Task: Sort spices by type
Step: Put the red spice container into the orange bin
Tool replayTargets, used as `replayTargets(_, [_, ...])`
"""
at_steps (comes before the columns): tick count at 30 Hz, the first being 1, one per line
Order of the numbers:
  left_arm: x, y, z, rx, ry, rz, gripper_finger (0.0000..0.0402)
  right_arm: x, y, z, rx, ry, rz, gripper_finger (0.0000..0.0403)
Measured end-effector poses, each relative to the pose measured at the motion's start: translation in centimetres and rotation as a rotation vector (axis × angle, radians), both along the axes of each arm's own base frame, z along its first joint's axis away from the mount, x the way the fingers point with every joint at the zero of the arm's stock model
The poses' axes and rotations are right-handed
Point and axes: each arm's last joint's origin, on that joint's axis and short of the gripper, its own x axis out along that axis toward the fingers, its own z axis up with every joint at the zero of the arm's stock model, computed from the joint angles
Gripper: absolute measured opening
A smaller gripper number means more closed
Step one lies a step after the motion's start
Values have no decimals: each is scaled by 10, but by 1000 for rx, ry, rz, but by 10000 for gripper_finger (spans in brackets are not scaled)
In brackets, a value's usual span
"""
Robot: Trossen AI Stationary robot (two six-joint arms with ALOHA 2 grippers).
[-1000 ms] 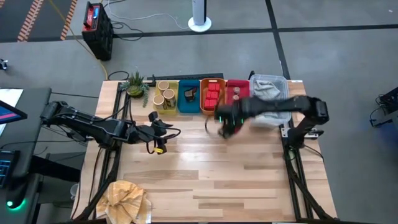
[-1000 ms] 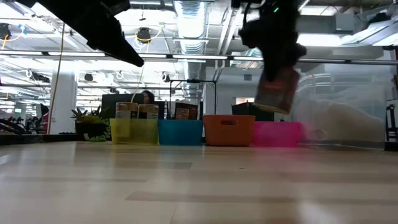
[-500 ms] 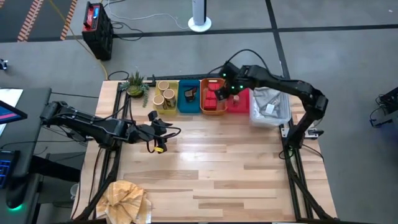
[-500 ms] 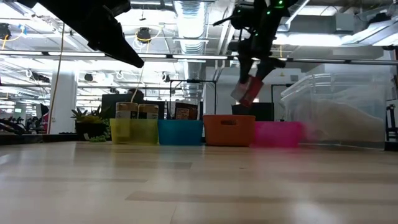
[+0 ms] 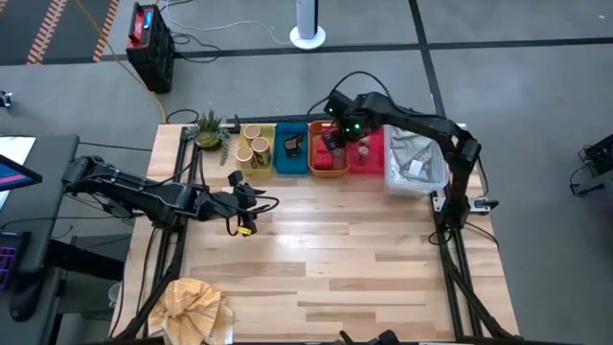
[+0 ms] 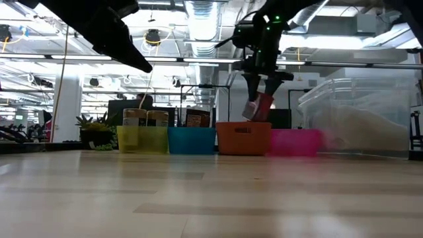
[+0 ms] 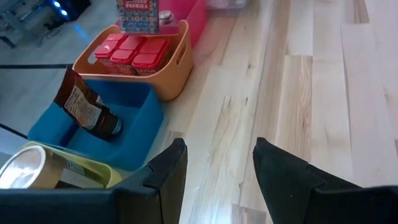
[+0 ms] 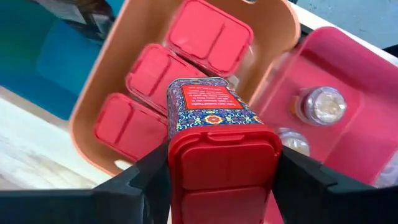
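Observation:
My right gripper (image 5: 337, 144) hangs over the orange tray (image 5: 328, 165), shut on a red boxy spice pack (image 8: 217, 124) with a patterned label. Three like red packs (image 8: 155, 81) lie in that tray. Small jars (image 8: 320, 106) stand in the red tray (image 5: 369, 153). A dark packet (image 7: 84, 106) leans in the blue tray (image 5: 290, 151), and round tubs (image 5: 251, 149) stand in the yellow tray (image 5: 257, 165). My left gripper (image 5: 251, 206) waits open above the table's left middle. My right gripper pinches the pack at its red lid end (image 8: 180, 165), one finger on each of two opposite sides. The fingers (image 8: 146, 177) come from above, pointing steeply down. The pack (image 6: 256, 107) hangs tilted below them, clear above the orange tray (image 6: 243, 139).
A clear plastic bin (image 5: 417, 161) stands right of the red tray. A small plant (image 5: 208, 129) sits at the far left corner. A yellowish-tan cloth (image 5: 196, 305) lies at the near left corner. Bare wood (image 5: 364, 259) fills the table's middle and near side.
My right gripper has carried the red pack from above the bare table in front of the trays toward the far edge and slightly left, and has rolled as it went. It now hangs over the orange tray. The pack has stayed lifted clear.

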Motion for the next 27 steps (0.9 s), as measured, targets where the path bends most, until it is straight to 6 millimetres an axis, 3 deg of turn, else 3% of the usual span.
replayTargets(5, [0, 0, -1, 3, 9, -2, 173, 2, -7, 6, -17, 17, -30, 244])
replayTargets(14, [-1, 0, -2, -10, 18, 6, 173, -17, -14, 13, -55, 178, -102, 244])
replayTargets(27, [0, 0, 0, -4, -2, 0, 173, 7, -17, -22, 3, 209, -73, 244])
